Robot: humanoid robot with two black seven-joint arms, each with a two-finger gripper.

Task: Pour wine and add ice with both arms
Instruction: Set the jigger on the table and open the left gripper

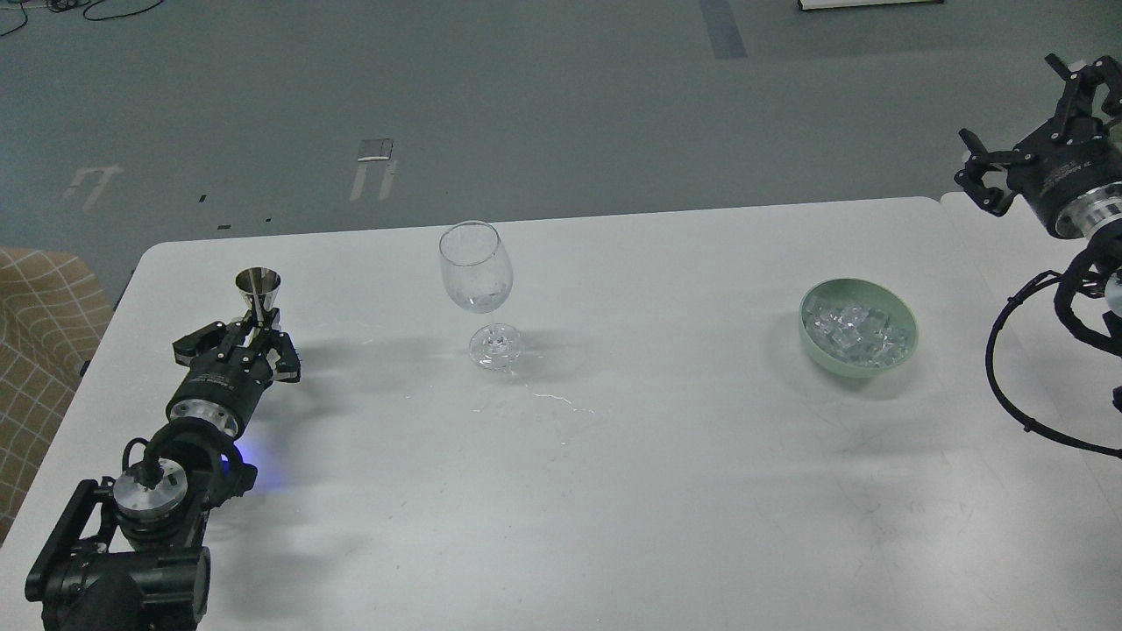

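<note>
The left arm [149,517] lies nearest, low over the white table [614,491]. Its left gripper [254,337] clasps the stem of an upright steel jigger [259,294]. Further right stands a clear wine glass [478,289]; any wine in it is too faint to see. Well apart, ice [855,331] fills a pale green bowl [820,350]. The right gripper [1026,123] hangs raised, fingers spread wide, holding nothing.

Both arms black, jointed, with silver ring joints: left arm [188,429] at lower left shows a blue glow near one joint. Right arm [1065,197] at upper right trails looping black cables; small white lettering on both wrist housings, unreadable.
</note>
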